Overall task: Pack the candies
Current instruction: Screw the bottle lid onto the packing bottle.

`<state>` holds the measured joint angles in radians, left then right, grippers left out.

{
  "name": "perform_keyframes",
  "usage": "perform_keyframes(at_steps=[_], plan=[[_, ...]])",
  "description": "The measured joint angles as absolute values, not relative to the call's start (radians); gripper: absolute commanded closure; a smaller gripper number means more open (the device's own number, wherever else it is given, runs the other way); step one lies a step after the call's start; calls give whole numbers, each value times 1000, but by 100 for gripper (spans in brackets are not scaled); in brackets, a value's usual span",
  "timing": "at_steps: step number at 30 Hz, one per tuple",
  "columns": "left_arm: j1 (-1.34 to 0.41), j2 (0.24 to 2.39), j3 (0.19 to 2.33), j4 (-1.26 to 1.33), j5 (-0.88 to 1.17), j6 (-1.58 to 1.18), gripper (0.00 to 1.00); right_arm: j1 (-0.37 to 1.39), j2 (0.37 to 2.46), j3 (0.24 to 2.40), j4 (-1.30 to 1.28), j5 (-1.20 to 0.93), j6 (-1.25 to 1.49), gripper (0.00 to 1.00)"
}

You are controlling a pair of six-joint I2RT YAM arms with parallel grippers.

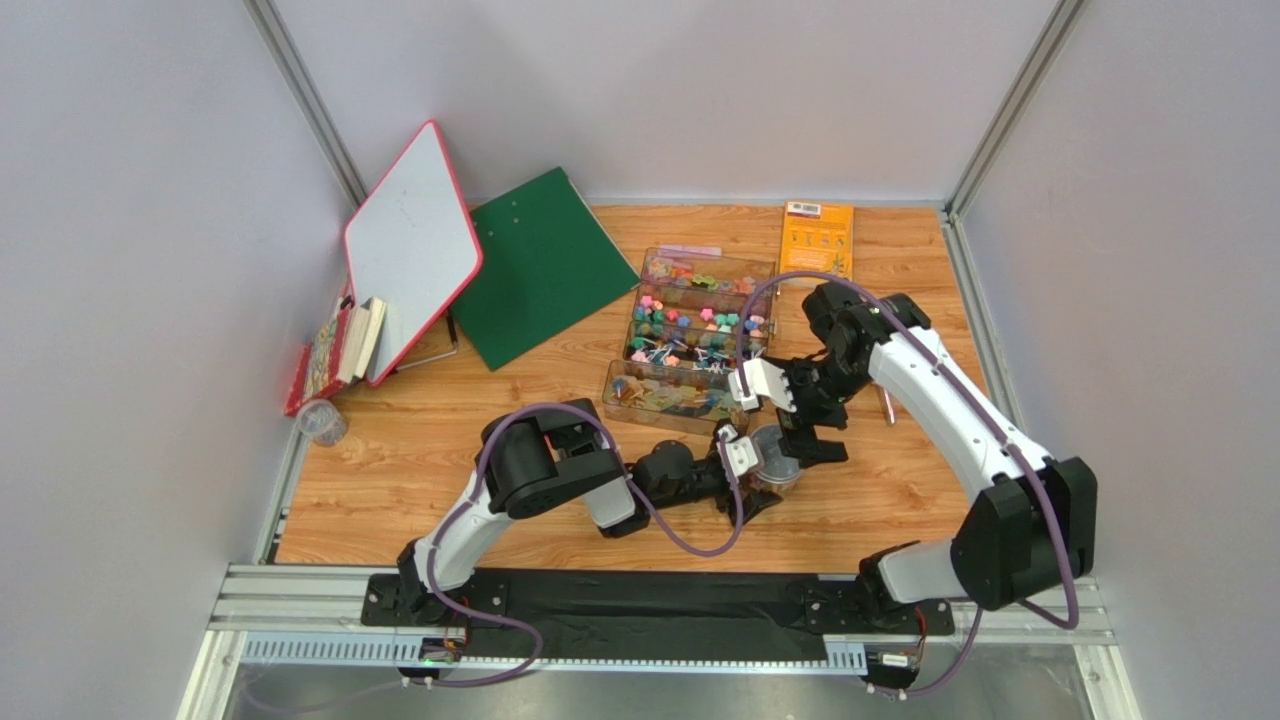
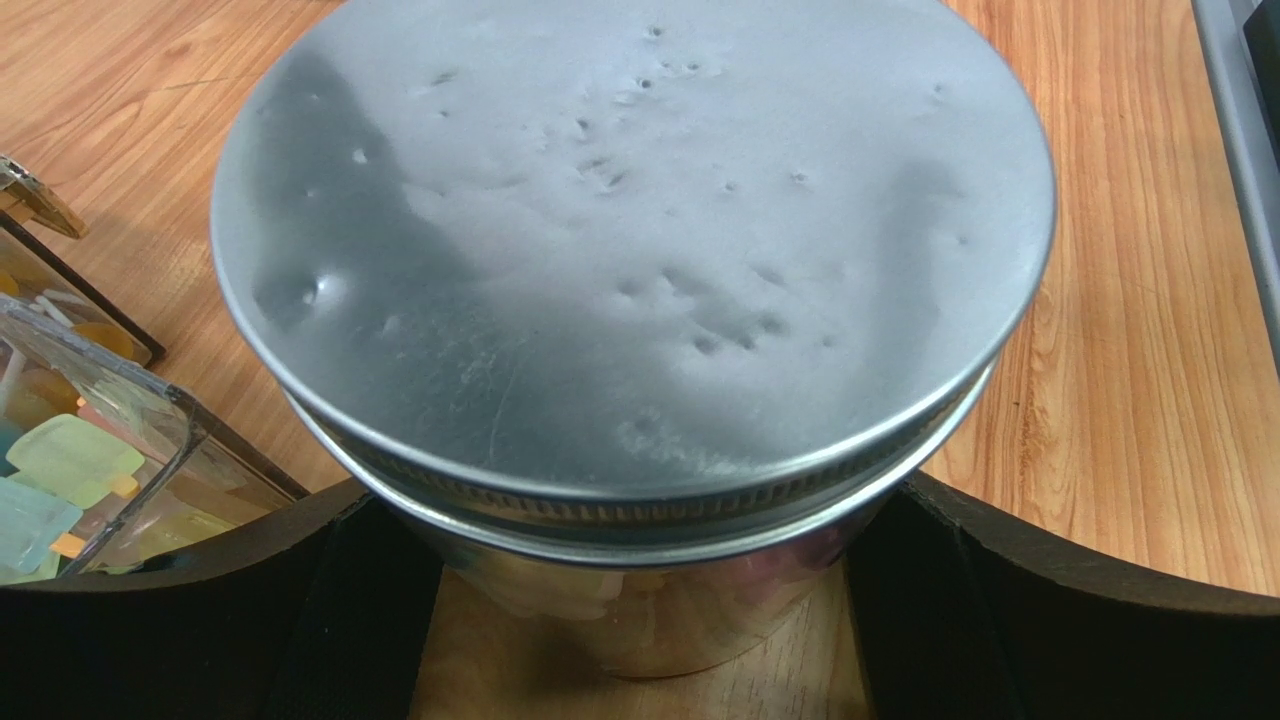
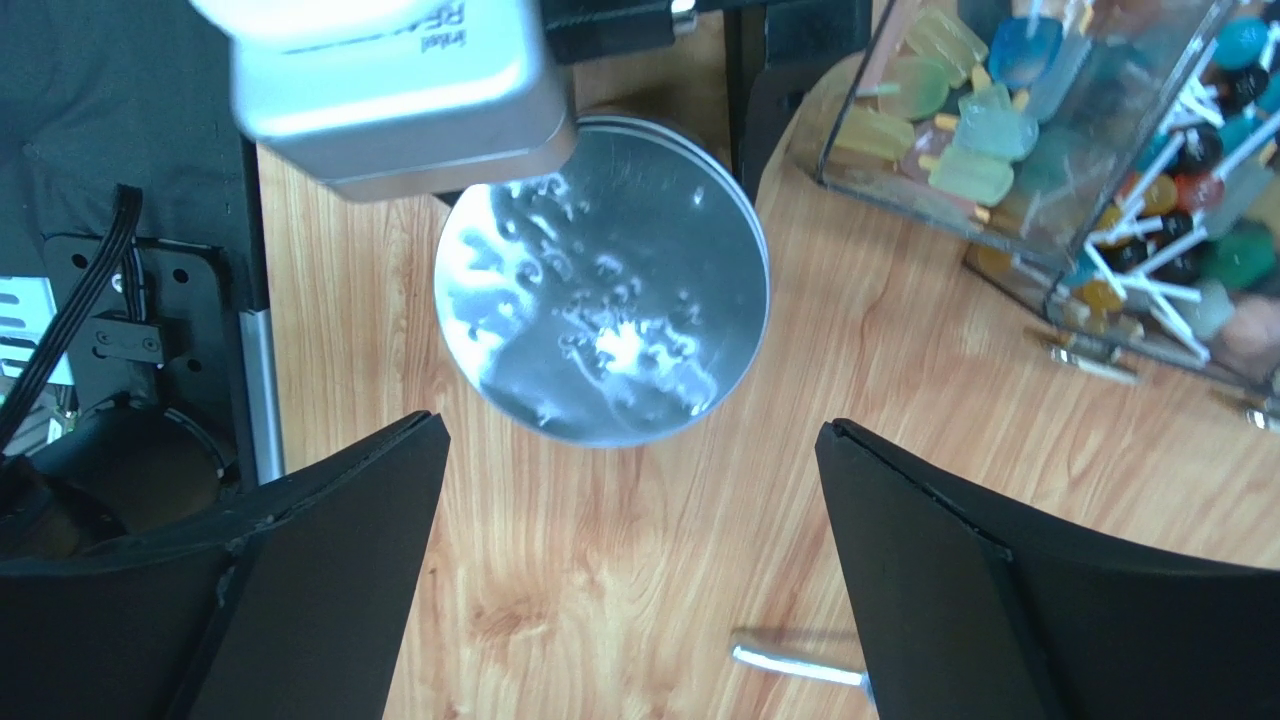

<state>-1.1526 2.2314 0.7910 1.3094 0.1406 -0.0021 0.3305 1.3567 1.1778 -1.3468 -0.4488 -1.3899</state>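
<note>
A glass jar (image 2: pixel 661 585) with a dented metal lid (image 2: pixel 631 240) stands on the wooden table. My left gripper (image 2: pixel 639 600) holds the jar by its sides just under the lid rim. From above, the jar (image 1: pixel 778 461) sits in front of the clear compartment box (image 1: pixel 691 338) of candies (image 1: pixel 684 323). My right gripper (image 3: pixel 631 570) hangs open over bare wood beside the lid (image 3: pixel 601 300), with nothing between its fingers. Wrapped candies (image 3: pixel 1082 135) with white sticks fill the box at upper right.
A thin metal handle (image 3: pixel 796 663) lies on the wood by my right finger. At the back are an orange booklet (image 1: pixel 818 237), a green clipboard (image 1: pixel 538 263) and a red-rimmed whiteboard (image 1: pixel 410 248). A small jar (image 1: pixel 319 422) stands at the left wall.
</note>
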Motion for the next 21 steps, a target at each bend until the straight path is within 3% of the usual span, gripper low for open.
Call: perform_keyframes(at_steps=[21], plan=[[-1156, 2231, 791, 1309, 128, 1, 100, 369, 1445, 1181, -1349, -532, -1472, 0]])
